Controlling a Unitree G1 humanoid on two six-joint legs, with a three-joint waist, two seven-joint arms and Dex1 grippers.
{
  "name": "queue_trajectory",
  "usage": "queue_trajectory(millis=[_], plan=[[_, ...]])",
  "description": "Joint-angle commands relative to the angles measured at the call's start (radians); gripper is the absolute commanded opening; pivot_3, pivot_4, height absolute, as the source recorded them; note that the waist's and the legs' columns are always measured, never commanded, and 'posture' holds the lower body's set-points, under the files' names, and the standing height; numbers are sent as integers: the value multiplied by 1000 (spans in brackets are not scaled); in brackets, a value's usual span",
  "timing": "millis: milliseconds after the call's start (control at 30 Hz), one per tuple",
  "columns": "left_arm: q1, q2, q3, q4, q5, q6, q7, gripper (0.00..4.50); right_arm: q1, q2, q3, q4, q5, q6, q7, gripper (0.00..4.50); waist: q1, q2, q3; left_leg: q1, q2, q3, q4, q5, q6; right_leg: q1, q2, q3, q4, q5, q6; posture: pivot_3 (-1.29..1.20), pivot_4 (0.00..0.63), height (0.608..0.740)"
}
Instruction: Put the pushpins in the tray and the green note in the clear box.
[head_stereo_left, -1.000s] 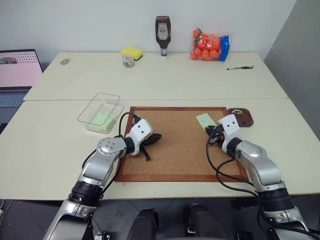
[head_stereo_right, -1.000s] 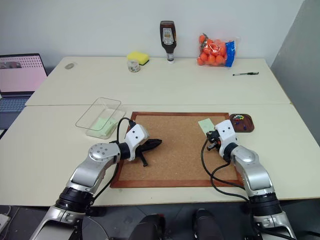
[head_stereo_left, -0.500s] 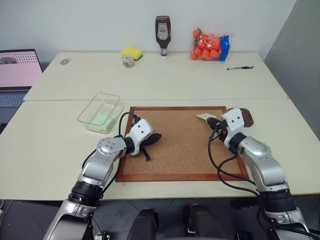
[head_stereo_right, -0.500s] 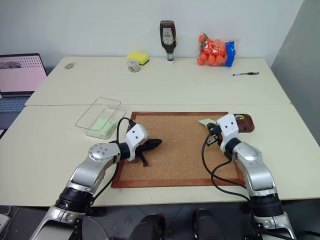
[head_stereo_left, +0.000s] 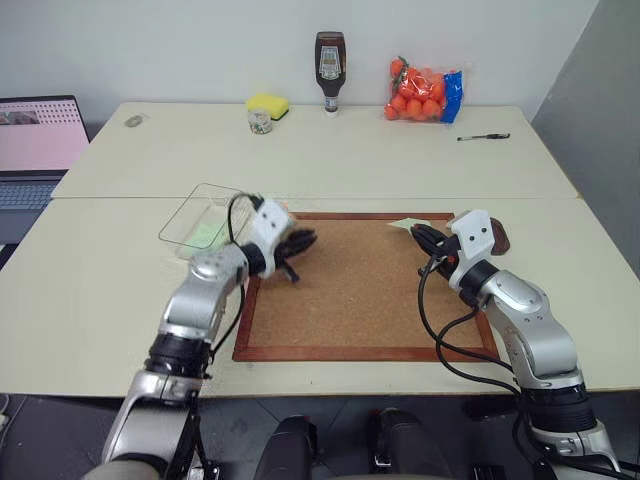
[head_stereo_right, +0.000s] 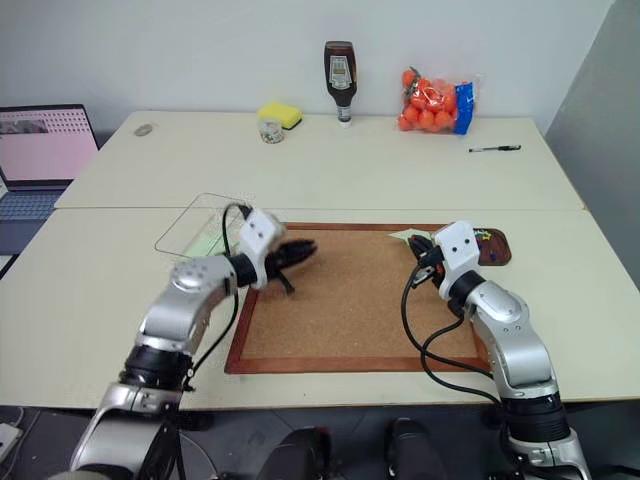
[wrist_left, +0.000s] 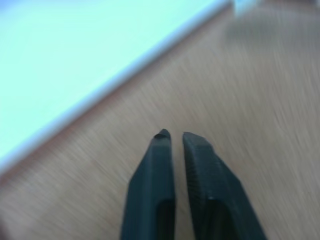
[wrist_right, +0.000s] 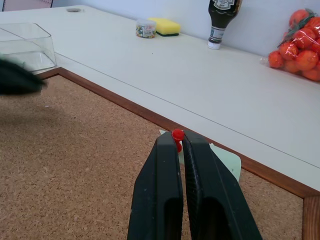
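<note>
A red pushpin (wrist_right: 177, 134) is clamped in the closed right gripper (wrist_right: 180, 142), lifted with the green note (head_stereo_left: 408, 226) still on it. The tray (head_stereo_right: 494, 246) lies just right of it. The left gripper (wrist_left: 175, 140), slightly parted, is empty.

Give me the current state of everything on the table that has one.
Right end effector: shut on a red pushpin.
Left end effector: slightly parted, empty, over the corkboard.
Green note: lifted off the corkboard, on the red pushpin.
Clear box: holds a green slip.
Tray: holds pushpins.
Laptop: open, screen on.
</note>
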Motion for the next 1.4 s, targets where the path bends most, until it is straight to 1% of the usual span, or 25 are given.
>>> queue_trajectory(millis=[33,133,267,333,367,433,467,567,767,933,1000,1067,1133,1267,1400], plan=[[-35,-25,-5,-33,-45,-69,-60,1438,-24,0,-9,-47,21,16,4,0,0,0,0,0,0,1,0,0,0,0,0,1,-1,0,0,0,150,740],[-65,-40,-40,-19,-47,-128,-125,1998,-34,6,-9,-65,39,47,7,0,2,0,0,0,0,4,0,0,0,0,-1,3,-2,0,1,0,150,740],[-125,-76,-70,55,-37,-214,-177,2767,-44,4,4,-98,60,93,20,0,9,0,0,-2,0,4,0,0,0,-2,-1,3,-2,0,1,0,150,740],[-168,-97,-81,125,-9,-263,-170,3252,-50,5,6,-120,81,128,22,0,10,0,0,-2,0,4,0,0,0,-2,0,3,-2,0,1,0,150,740],[-185,-103,-88,156,2,-284,-174,3383,-51,5,7,-131,88,143,24,0,10,0,0,-2,0,4,0,0,0,-2,0,3,-1,0,1,0,150,740],[-209,-105,-118,209,34,-338,-200,3805,-56,6,7,-149,101,170,22,0,8,0,0,-1,0,4,1,0,0,-2,0,3,-1,0,1,0,150,740],[-217,-103,-136,233,53,-380,-218,3912,-57,6,6,-158,108,183,20,0,7,0,0,-1,0,4,0,0,0,-2,0,3,-1,0,1,0,150,740],[-242,-107,-171,313,105,-495,-237,3912,-63,8,4,-178,123,214,17,0,8,0,0,-1,0,5,0,0,0,-2,1,3,-1,0,1,0,150,740],[-302,-123,-203,467,174,-666,-236,3912,-76,10,-2,-208,150,264,11,0,9,0,0,-3,0,5,1,0,0,-3,1,3,-1,0,1,0,150,740],[-337,-148,-201,558,203,-732,-209,3912,-80,9,-4,-223,165,287,9,0,9,0,0,-3,0,5,1,0,0,-3,2,3,-1,0,1,0,150,740],[-354,-161,-201,601,224,-762,-175,3912,-82,10,-4,-231,175,298,8,0,9,0,0,-4,0,5,1,0,0,-3,2,3,-1,0,1,0,150,740],[-364,-170,-199,632,236,-782,-159,3556,-84,10,-4,-236,183,307,6,0,9,0,0,-4,0,5,1,0,0,-3,2,2,-1,0,2,0,150,740],[-370,-176,-199,652,245,-800,-153,3322,-86,11,-5,-238,188,312,5,0,8,0,0,-4,-1,5,1,0,0,-3,2,2,-1,0,2,0,150,740],[-377,-183,-200,680,248,-820,-166,2505,-87,11,-6,-241,193,318,2,0,8,0,0,-4,0,5,1,0,0,-3,3,2,-1,0,2,0,150,740],[-376,-186,-198,695,247,-822,-177,1868,-86,11,-5,-242,200,321,-2,0,8,0,0,-4,0,5,1,0,0,-3,3,2,-1,0,2,0,150,740]])
